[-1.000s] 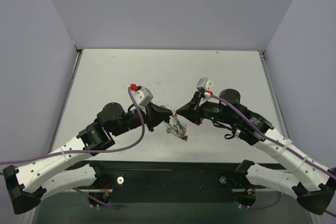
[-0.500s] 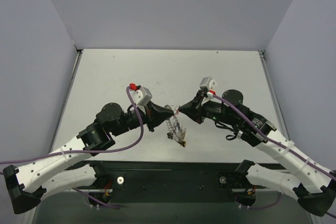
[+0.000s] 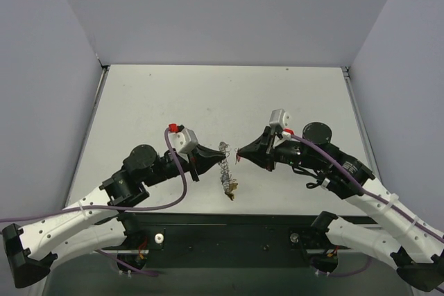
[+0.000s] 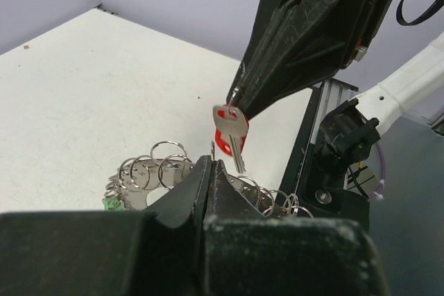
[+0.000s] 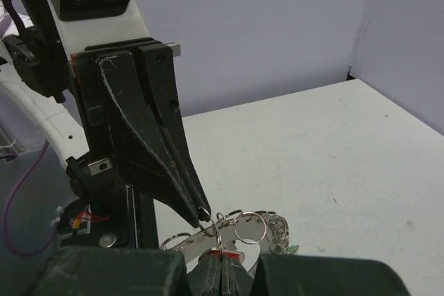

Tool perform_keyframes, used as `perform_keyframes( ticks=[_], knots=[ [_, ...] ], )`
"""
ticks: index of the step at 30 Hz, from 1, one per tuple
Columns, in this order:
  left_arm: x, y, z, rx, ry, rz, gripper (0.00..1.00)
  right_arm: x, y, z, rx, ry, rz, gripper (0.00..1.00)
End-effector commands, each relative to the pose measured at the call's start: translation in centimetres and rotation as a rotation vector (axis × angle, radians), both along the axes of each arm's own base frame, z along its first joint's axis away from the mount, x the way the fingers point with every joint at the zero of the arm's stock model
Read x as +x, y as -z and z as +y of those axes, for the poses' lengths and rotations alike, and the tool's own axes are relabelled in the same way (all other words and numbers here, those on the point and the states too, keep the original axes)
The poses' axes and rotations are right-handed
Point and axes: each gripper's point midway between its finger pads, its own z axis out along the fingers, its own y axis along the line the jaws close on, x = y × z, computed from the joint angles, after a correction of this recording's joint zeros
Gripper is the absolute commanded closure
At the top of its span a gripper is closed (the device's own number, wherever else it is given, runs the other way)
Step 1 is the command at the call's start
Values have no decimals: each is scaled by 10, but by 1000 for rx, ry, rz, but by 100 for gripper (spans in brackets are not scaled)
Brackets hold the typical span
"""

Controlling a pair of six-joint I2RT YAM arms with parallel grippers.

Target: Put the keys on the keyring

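The keyring (image 3: 224,168) is a silvery hoop strung with several small split rings. It hangs from my left gripper (image 3: 214,158), which is shut on one of its small rings (image 4: 211,149). A gold-yellow tag (image 3: 232,186) dangles at its lower end. My right gripper (image 3: 240,152) is shut on a red-headed key (image 4: 229,135) and holds it just above the left fingertips, close to the pinched ring. In the right wrist view the red head (image 5: 223,257) shows between my shut jaws, with the keyring (image 5: 258,229) just beyond. A green key head (image 4: 110,203) hangs on the hoop.
The white table (image 3: 208,102) stretches behind the grippers, between grey walls. The black base rail (image 3: 229,230) and arm mounts lie along the near edge, right below the hanging ring. Purple cables (image 3: 182,171) loop along both arms.
Both grippers have moved only slightly toward the near edge. The keyring now hangs narrower and more upright between them. The tips stand slightly further apart.
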Motion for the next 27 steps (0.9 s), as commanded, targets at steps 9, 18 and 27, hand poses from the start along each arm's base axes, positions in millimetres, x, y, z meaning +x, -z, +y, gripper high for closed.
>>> perform_keyframes(
  ticks=[9, 18, 27],
  knots=[
    [15, -75, 15, -173, -140, 96, 100, 6, -22, 7, 50, 53, -40, 100],
    [-14, -61, 13, -121, 25, -106, 100, 5, -38, 21, 83, -9, -100, 100],
    [-17, -45, 19, -70, 33, -239, 100, -24, -57, 26, 64, -182, -105, 100]
  ],
)
